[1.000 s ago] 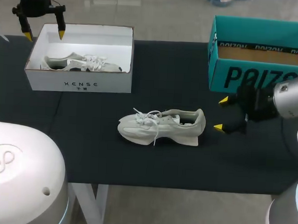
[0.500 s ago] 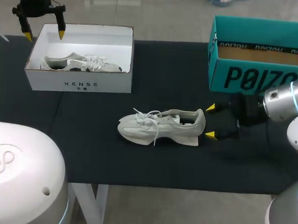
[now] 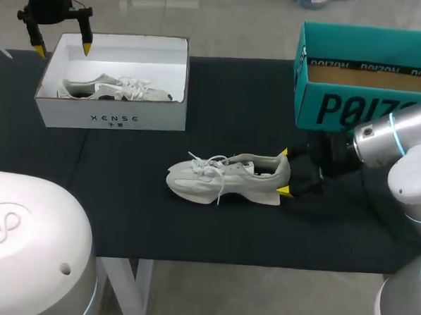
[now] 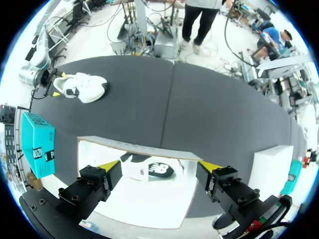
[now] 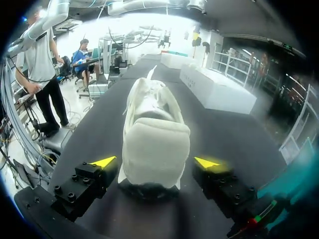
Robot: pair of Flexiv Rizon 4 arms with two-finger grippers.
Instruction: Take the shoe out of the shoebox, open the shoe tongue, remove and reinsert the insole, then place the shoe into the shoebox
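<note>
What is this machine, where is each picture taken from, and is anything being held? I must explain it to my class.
A robot with two arms stands at a black table. One picture looks down from above; the two round ones come from wrist cameras. A pale shoe lies on the table, its heel between the open fingers of the right gripper, ungripped. The left gripper, open, hangs over a white shoebox holding another shoe. A teal box stands right. Nothing is held.
</note>
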